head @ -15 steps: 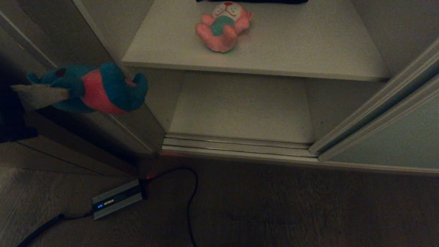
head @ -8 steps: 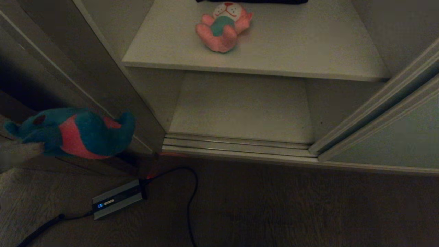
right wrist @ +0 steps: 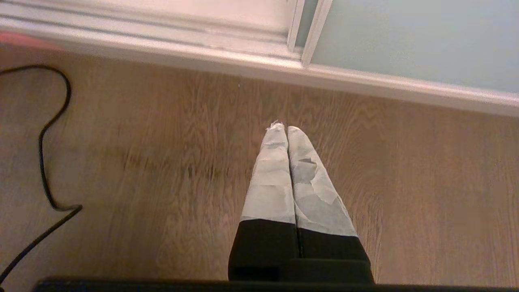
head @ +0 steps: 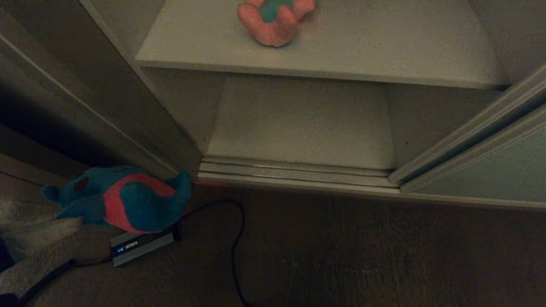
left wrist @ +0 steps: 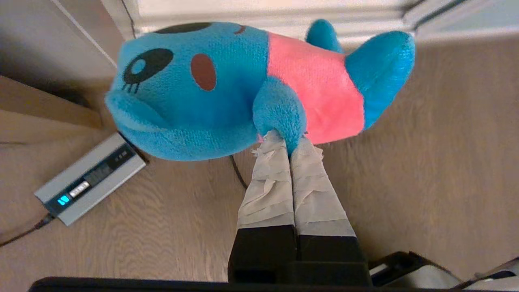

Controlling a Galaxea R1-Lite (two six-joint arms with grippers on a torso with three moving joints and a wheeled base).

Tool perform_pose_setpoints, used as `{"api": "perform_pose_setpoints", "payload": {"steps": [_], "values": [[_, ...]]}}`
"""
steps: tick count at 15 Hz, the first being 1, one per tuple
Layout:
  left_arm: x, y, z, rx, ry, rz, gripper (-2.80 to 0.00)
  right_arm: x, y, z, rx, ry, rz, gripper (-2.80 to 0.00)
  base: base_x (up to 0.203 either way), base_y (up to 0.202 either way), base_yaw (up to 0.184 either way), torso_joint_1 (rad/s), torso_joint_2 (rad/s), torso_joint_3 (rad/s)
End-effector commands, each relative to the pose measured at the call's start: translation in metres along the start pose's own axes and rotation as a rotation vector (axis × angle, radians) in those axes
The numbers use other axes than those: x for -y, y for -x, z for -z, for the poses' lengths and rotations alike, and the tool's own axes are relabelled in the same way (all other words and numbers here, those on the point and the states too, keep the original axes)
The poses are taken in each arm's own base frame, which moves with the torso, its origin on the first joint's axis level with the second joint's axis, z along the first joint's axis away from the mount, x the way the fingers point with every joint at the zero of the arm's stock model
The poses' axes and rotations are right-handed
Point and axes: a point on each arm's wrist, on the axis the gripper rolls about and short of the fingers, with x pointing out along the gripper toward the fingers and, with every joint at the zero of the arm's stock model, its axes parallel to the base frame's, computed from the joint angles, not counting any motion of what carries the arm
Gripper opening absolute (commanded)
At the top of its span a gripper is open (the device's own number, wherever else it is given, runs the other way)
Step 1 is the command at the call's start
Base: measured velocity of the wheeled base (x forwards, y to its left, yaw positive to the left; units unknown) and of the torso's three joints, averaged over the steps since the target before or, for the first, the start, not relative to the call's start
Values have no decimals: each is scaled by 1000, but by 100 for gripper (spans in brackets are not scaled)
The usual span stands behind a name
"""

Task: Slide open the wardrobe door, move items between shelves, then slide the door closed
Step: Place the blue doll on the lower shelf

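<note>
Left claw: clamped on an arm of the blue plush toy, held low at the far left above the wood floor.
Power brick: on the floor just under the toy, with a black cable looping beside it.
Brown panel: stands just behind the toy, left of the opening.
Pink plush toy: lies on the upper shelf, well apart from the blue one.
Lower shelf: bare board behind the floor track.
Sliding wardrobe door: pushed to the right, its metal frame edging the opening.
Right claw: tips pressed together, holding nothing, above the floor near the door's track.
</note>
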Motion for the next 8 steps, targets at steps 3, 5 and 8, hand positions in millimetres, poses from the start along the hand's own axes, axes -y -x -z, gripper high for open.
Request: {"api": "perform_pose_setpoints", "payload": {"steps": [3,5,8], "values": [[-6,-23,-3,-47,-2,19,-280,0,0,1,-4,0,0,-280,0,0,0,5,4,-196],[-8,-32,-4,-48,-11,41,-280,0,0,1,-4,0,0,-280,0,0,0,2,6,-196],[-8,-38,-5,-52,-40,61,-280,0,0,1,-4,0,0,-280,0,0,0,2,1,-201]]}}
